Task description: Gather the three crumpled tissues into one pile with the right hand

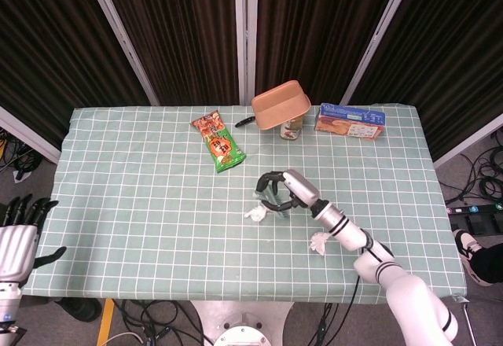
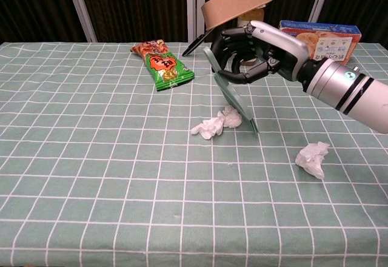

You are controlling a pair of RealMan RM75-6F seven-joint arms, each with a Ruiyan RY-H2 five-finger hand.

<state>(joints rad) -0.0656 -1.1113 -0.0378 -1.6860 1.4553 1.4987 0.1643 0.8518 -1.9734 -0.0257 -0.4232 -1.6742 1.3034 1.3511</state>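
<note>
My right hand [image 2: 260, 51] [image 1: 284, 191] grips a thin, flat, pale green card [image 2: 233, 100] that slants down to the cloth near the table's middle. Two crumpled white tissues lie together against the card's left face: one [image 2: 208, 127] [image 1: 255, 213] sticks out to the left, the other [image 2: 231, 115] touches the card. The third tissue [image 2: 313, 158] [image 1: 319, 241] lies alone to the right, nearer the front edge, below the forearm. My left hand [image 1: 16, 240] hangs off the table's front left corner, holding nothing, fingers apart.
A green and red snack bag [image 1: 219, 143] [image 2: 162, 64] lies at the back left of centre. A tilted brown pan [image 1: 280, 102] rests on a jar [image 1: 291, 130], its black handle reaching down to the table. A biscuit box [image 1: 350, 121] stands back right.
</note>
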